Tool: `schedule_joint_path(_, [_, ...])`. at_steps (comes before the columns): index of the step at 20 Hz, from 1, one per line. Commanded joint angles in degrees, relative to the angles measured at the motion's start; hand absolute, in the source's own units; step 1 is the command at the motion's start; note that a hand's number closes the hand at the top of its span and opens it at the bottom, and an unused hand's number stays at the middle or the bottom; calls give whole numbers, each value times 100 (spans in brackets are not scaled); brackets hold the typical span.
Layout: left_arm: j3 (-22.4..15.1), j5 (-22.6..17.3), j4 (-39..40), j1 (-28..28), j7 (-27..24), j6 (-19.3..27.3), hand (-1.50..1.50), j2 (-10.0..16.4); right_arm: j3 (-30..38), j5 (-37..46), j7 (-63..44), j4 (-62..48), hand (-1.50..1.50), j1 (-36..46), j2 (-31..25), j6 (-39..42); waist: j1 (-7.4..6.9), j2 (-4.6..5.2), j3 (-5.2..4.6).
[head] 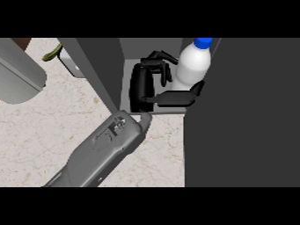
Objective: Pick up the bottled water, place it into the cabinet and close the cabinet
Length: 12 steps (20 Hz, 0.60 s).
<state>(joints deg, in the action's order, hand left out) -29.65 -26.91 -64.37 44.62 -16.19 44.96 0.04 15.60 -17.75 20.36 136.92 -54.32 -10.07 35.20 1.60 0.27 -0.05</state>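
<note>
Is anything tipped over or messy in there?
Nothing stands out. The bottle stands upright inside the open cabinet, its cap on, with the left hand right beside it. No spill shows.

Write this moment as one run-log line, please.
bottled water: upright inside cabinet | left robot hand: curled round it | cabinet: open | step: placing
</note>
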Motion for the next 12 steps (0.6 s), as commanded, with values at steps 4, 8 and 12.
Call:
schedule_joint_path(4, [426,9,1117,459,-44,-303,150,61,256,-974,-236,359,-150,-162,-21,131,7,-4,1])
schedule_joint_path(8, [646,-395,1541,387,-670,-473,150,-4,80,-926,-461,448,-150,49,-45,30,23,21,-2])
schedule_joint_path(12, [934,-647,2137,584,-1085,-581,150,-4,7,-812,-283,207,-150,127,107,101,82,25,-1])
